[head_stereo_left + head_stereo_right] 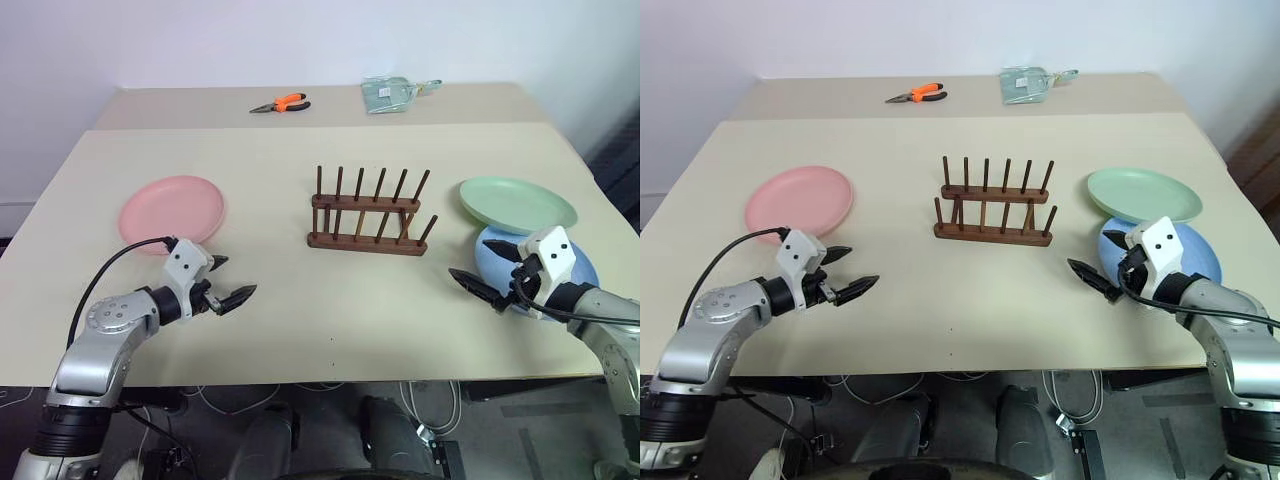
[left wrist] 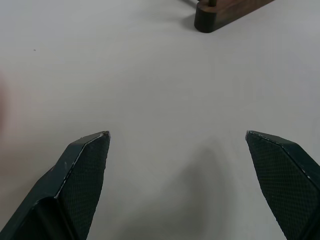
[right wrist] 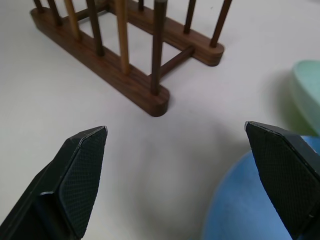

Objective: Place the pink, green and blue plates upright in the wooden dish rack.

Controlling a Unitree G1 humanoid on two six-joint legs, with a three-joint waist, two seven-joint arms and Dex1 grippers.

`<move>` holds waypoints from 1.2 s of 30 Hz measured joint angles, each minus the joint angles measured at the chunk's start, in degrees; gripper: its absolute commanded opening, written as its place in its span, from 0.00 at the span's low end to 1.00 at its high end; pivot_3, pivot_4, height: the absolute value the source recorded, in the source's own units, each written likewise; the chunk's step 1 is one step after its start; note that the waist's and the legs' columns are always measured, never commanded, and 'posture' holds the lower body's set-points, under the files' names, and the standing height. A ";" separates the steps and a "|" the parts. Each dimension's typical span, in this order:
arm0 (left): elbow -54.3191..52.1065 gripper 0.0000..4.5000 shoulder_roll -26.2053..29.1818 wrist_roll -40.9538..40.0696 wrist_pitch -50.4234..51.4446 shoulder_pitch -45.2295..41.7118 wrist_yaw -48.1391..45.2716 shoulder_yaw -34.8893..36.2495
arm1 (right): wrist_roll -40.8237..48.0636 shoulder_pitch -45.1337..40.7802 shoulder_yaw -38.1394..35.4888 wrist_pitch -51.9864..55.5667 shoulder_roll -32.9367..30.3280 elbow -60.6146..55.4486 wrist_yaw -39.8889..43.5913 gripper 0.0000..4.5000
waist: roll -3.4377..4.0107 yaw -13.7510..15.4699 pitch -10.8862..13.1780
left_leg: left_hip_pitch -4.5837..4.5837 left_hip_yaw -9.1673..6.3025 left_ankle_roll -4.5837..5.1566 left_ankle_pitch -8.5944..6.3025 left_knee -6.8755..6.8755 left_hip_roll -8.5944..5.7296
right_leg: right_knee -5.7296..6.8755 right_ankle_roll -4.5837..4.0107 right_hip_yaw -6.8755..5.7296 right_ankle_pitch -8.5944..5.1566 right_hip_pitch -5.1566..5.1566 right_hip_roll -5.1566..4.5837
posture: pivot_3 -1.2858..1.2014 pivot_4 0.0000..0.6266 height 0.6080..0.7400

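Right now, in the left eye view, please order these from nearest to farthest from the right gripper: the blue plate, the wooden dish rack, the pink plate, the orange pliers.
1. Light blue round plate, directly under the right gripper.
2. Dark brown wooden dish rack, table centre.
3. Pale pink round plate, left side.
4. Orange-handled pliers, far edge; too close to the pink plate to call.

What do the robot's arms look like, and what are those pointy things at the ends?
Both arms are rounded silver-grey metal with black joints and a white block at each wrist. A black cable loops from each arm to its wrist. The left tool and right tool each have two black, wedge-shaped fingers narrowing to blunt tips, with a fine dotted texture on their inner faces.
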 measured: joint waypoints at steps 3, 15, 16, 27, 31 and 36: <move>2.02 0.99 -1.29 0.63 -1.18 -2.30 0.16 -1.53 | -0.62 -1.43 0.94 -0.44 0.64 0.39 -0.17 1.00 | 0.00 0.00 0.00 | 0.00 0.00 0.00 0.00 0.01 -0.01 | 0.00 0.00 0.00 0.01 0.00 0.00 | 0.52 0.24 1.00; 34.00 0.99 -10.03 8.00 -12.21 -28.61 -9.80 -14.53 | 0.28 -0.80 2.73 4.05 2.43 -6.80 -2.96 1.00 | -0.07 1.32 -0.01 | -0.05 -0.04 0.00 0.01 0.10 -0.09 | 0.01 0.00 -0.08 0.24 0.03 0.02 | 0.52 0.24 1.00; 38.19 0.99 -11.76 8.74 -13.62 -31.69 -10.76 -15.41 | 0.26 -0.44 2.76 4.05 2.86 -8.03 -3.60 1.00 | -0.09 1.36 0.00 | -0.07 -0.05 0.00 0.01 0.12 -0.10 | -0.02 0.01 -0.08 0.25 0.03 0.02 | 0.52 0.24 1.00; 71.01 0.59 -23.30 15.48 -29.09 -49.91 -14.20 -17.18 | -0.59 10.88 -1.66 5.29 5.36 -18.33 -10.50 1.00 | -0.20 1.09 -0.01 | -0.02 -0.03 0.06 -0.02 0.07 -0.11 | -0.02 0.37 -0.09 0.06 0.06 -0.02 | 0.52 0.24 1.00; 72.08 0.19 -23.40 16.52 -31.95 -50.12 -15.99 -16.92 | -0.65 11.75 -2.15 5.61 5.40 -19.56 -11.32 1.00 | -0.22 1.13 -0.01 | -0.02 -0.04 0.06 -0.02 0.07 -0.11 | -0.01 0.37 -0.09 0.07 0.06 -0.02 | 0.52 0.24 1.00; 67.78 0.19 -22.43 18.15 -35.19 -46.70 -17.19 -17.40 | -0.61 11.40 -2.11 6.70 3.94 -19.73 -10.57 1.00 | -0.20 1.12 -0.04 | 0.00 -0.06 0.06 -0.02 0.06 -0.11 | 0.01 0.35 -0.08 0.08 0.07 -0.02 | 0.52 0.24 1.00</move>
